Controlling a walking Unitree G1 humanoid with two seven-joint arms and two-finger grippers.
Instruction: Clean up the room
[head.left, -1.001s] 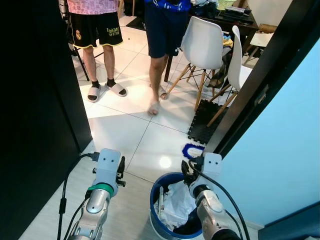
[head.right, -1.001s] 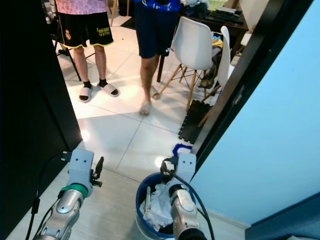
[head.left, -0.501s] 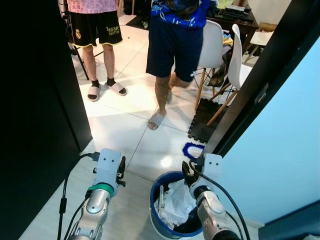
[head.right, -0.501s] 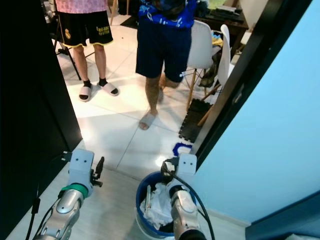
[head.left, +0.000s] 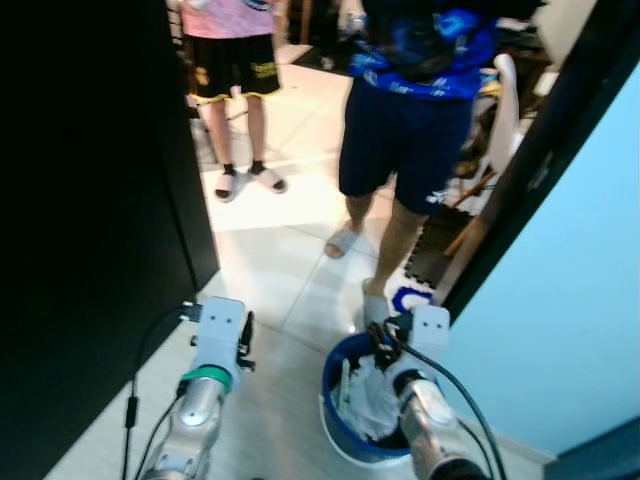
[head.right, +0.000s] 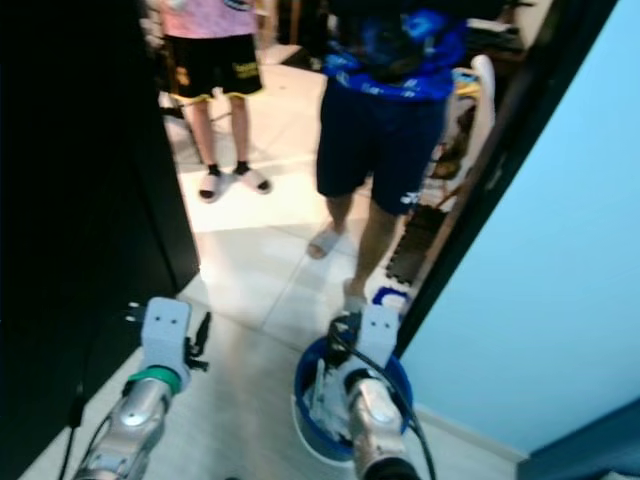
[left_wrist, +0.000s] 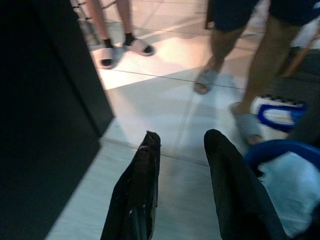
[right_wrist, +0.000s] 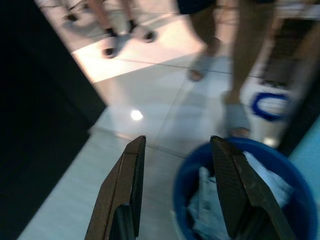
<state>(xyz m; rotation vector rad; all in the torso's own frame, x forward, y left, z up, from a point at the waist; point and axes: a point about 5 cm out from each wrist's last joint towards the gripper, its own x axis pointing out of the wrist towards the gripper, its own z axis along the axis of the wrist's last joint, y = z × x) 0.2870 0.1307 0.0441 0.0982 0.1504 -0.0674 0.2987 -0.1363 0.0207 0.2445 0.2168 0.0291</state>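
The blue bin (head.left: 362, 445) of white rubbish sits on the floor; my right gripper (right_wrist: 177, 187) hangs over its rim, fingers apart, empty. My left gripper (left_wrist: 182, 165), beside the bin, is likewise spread and empty, and a person's sandalled foot (head.left: 376, 306) stands just beyond the bin.

— What colours stood out?
— The bin (head.left: 345, 440) was blue, stuffed with white rubbish (head.left: 372, 400); the floor (head.left: 290, 270) was pale tile.
— And the people?
— One wore navy shorts (head.left: 405, 135) and a blue patterned shirt (head.left: 430, 50); the other black shorts (head.left: 232, 68), pink top (head.left: 225, 12)
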